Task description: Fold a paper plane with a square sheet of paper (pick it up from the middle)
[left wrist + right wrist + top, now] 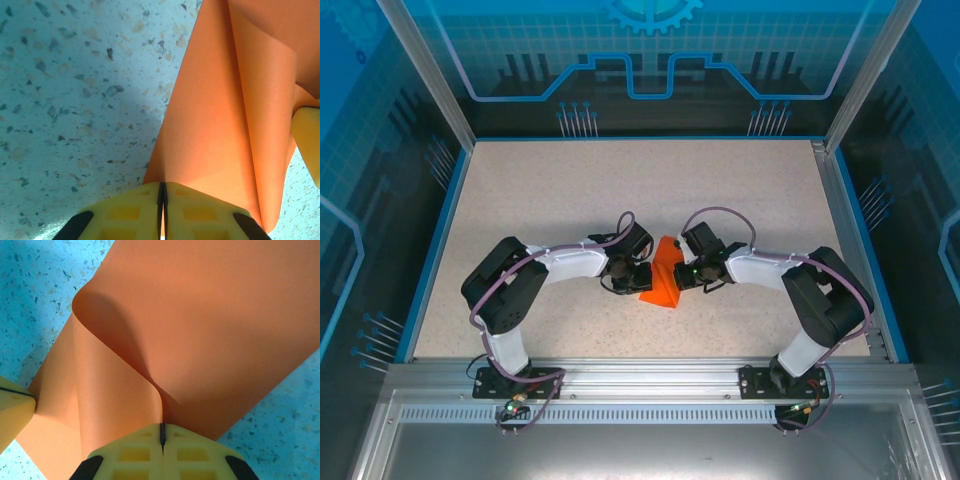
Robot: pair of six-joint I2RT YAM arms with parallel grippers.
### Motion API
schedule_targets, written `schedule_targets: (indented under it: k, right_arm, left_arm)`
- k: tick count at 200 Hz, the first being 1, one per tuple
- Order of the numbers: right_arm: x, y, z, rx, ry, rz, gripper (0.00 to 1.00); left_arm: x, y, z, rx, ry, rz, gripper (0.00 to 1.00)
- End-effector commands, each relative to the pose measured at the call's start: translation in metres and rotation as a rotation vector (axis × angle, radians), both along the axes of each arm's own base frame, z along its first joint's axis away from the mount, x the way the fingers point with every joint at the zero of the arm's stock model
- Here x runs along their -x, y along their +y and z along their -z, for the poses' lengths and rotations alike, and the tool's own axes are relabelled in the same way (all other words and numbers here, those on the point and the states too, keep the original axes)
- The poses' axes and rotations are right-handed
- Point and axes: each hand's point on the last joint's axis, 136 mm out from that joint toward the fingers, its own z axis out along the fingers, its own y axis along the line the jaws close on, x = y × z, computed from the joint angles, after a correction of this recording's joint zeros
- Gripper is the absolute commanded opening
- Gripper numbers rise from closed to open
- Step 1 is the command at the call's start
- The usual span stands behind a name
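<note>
**Operator:** Where's the paper, and what have I got on it?

**Spotter:** The square sheet of paper [662, 283] sits at the middle of the table [570, 190], between your two arms. It is partly folded, with its broad end toward the near side and its narrow end toward the far side. Your left gripper [162, 195] has its jaws slightly open on the sheet's left side. Your right gripper [162, 435] is pinched tight on the right side, where a bend in the paper runs straight into the slit between the pads. So both claws are on the same sheet, close to each other.

**Operator:** How will it handle if I go on with the fold?

**Spotter:** I'd treat it as very light and very thin, with almost no stiffness of its own. From your right wrist you can see a soft rolled curve instead of a sharp crease, so expect any part you aren't holding to bow and flop. The surface looks smooth, so I'd guess it can slide out of a shallow pinch. It is fragile too. If you pull your arms apart it may tear or wrinkle where you don't want a line.

**Operator:** Where should I hold it, then?

**Spotter:** Hold it at the edge, right beside the line you mean to crease, with every layer seated well into the pads. Leave some slack between your grippers, and let the table back the paper when you press a fold flat.
</note>
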Motion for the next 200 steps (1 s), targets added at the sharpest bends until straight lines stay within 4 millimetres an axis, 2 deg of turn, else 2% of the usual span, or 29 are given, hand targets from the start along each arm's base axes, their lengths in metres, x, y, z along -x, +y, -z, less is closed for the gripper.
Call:
schedule_targets:
  k: [1,23,38,59,104,134,200]
  right_arm:
    - [0.002,0.000,0.009,0.025,0.015,-0.008,0.03]
    - [0.003,-0.001,0.012,0.034,0.023,-0.009,0.03]
    - [0.004,-0.002,0.013,0.037,0.025,-0.008,0.03]
    - [0.004,-0.003,0.015,0.043,0.026,-0.006,0.03]
    - [0.006,-0.005,0.018,0.050,0.031,-0.004,0.03]
    - [0.007,-0.006,0.019,0.052,0.033,-0.002,0.03]
    - [0.006,-0.004,0.021,0.048,0.038,-0.004,0.03]
  left_arm:
    - [0.002,0.003,-0.008,0.000,-0.001,0.016,0.13]
    - [-0.004,0.000,-0.026,0.035,-0.047,0.012,0.14]
    - [-0.008,-0.004,-0.038,0.094,-0.067,0.001,0.11]
    - [-0.015,-0.011,-0.050,0.207,-0.067,-0.026,0.00]
    - [-0.033,-0.038,-0.066,0.470,-0.036,-0.068,0.00]
    - [-0.040,-0.048,-0.063,0.519,-0.026,-0.079,0.00]
    - [-0.043,-0.049,-0.032,0.484,0.010,-0.092,0.00]
